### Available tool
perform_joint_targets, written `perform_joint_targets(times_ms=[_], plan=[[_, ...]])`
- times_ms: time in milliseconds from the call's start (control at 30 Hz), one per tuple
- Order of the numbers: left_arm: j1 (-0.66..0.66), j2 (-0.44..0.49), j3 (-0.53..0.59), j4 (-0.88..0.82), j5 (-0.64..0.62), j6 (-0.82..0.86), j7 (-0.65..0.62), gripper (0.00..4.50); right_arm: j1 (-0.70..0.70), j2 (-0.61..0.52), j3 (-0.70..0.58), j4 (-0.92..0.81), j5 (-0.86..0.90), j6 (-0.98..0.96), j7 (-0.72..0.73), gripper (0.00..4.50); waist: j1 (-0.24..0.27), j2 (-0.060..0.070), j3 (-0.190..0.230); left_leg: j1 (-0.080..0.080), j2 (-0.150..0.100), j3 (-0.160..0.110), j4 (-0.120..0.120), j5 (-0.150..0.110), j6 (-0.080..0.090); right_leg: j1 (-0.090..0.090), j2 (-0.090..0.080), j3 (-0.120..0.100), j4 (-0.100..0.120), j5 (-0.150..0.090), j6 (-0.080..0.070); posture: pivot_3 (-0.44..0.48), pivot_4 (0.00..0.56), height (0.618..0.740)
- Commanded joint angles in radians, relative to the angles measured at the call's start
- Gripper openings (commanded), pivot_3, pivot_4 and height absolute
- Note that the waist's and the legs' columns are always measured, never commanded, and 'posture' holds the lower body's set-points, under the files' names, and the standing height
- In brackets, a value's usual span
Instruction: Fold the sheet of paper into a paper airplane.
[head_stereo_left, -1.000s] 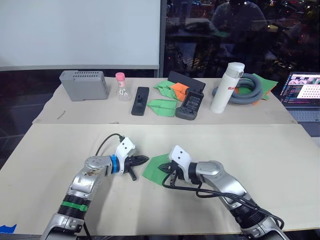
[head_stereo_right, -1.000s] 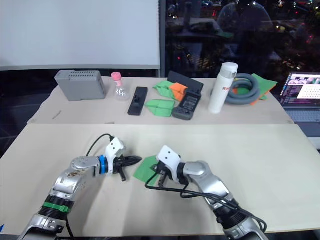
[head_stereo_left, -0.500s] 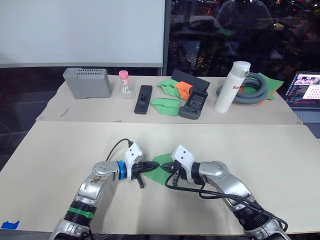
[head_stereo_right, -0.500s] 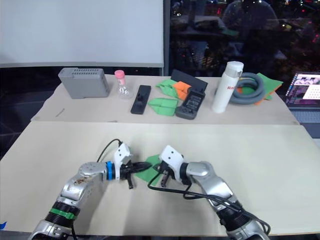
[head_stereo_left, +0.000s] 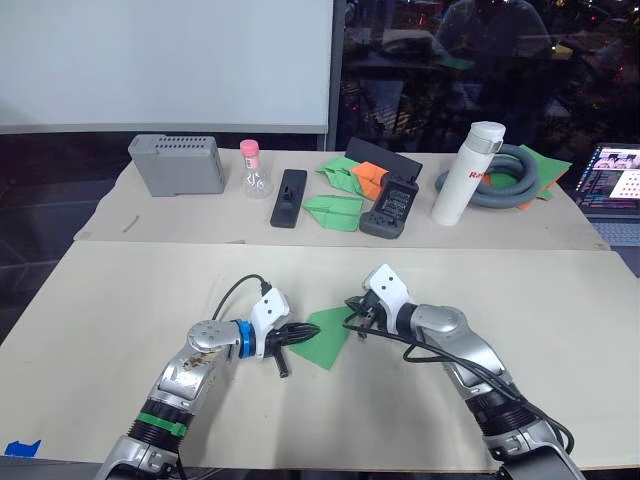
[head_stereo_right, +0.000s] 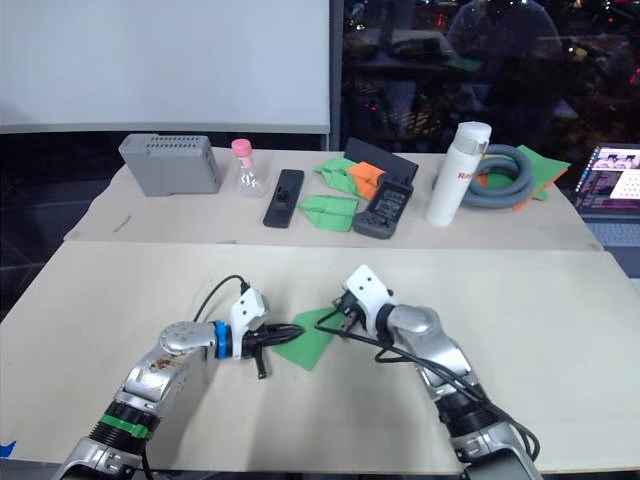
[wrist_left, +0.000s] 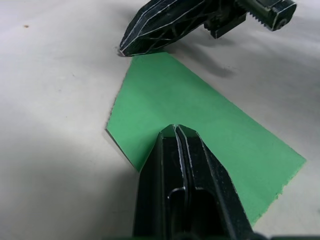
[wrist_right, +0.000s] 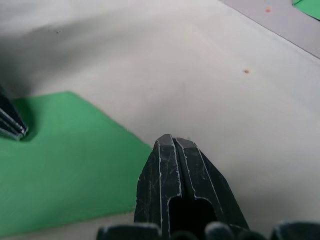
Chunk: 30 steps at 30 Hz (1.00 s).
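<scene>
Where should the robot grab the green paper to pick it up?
Probably at the free pointed corner of the green paper nearest the robot, sliding in low from the front. The paper lies flat on the table, the left tool presses one edge, and the right tool sits at the far corner.

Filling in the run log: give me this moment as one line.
left gripper: shut, tip on green sheet of paper | right gripper: shut, at sheet's far corner | sheet: flat on table, partly folded | airplane: not formed
</scene>
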<state>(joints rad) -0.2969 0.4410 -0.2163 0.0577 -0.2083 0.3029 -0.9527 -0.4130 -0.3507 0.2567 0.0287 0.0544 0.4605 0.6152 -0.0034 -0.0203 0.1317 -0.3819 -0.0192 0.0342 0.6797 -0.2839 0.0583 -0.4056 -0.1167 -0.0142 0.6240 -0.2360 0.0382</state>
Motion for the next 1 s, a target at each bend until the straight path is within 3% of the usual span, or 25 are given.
perform_joint_targets(times_ms=[33,333,533,767,1000], plan=[[0.017,0.012,-0.009,0.022,0.028,0.016,0.020,0.03,0.025,-0.016,-0.008,0.027,-0.026,0.001,-0.019,0.00,0.000,0.000,0.000,0.000,0.000,0.000,0.000,0.000,0.000,0.000,0.000,0.000,0.000,0.000,0.000,0.000,0.150,0.740],[0.028,0.015,-0.013,0.008,0.029,0.025,0.019,0.03,0.040,-0.113,-0.107,0.059,-0.013,-0.019,-0.017,0.00,0.001,0.000,0.000,0.000,0.001,0.000,0.000,0.000,0.000,0.001,-0.001,0.000,0.000,0.000,0.000,0.000,0.150,0.740],[0.028,0.014,-0.014,0.009,0.027,0.025,0.019,0.03,0.034,-0.093,-0.156,0.009,0.038,-0.084,-0.004,0.00,0.001,0.000,0.000,0.000,0.001,0.000,0.000,0.000,0.000,0.001,-0.005,0.000,0.000,0.000,0.000,0.000,0.150,0.740],[0.026,-0.007,-0.007,0.010,0.018,0.036,0.038,0.03,0.089,-0.026,-0.068,-0.067,0.038,-0.069,0.021,0.00,0.002,0.001,0.000,0.000,0.001,0.000,0.000,0.000,0.000,0.000,-0.002,0.000,0.000,0.000,0.000,0.000,0.150,0.740],[0.031,-0.004,-0.001,-0.010,0.010,0.050,0.038,0.03,0.103,-0.017,-0.056,-0.018,-0.011,-0.055,-0.027,0.00,0.002,0.001,0.000,0.000,0.001,0.000,0.000,0.000,0.001,0.001,0.000,0.000,0.000,0.000,0.000,0.000,0.150,0.740]])
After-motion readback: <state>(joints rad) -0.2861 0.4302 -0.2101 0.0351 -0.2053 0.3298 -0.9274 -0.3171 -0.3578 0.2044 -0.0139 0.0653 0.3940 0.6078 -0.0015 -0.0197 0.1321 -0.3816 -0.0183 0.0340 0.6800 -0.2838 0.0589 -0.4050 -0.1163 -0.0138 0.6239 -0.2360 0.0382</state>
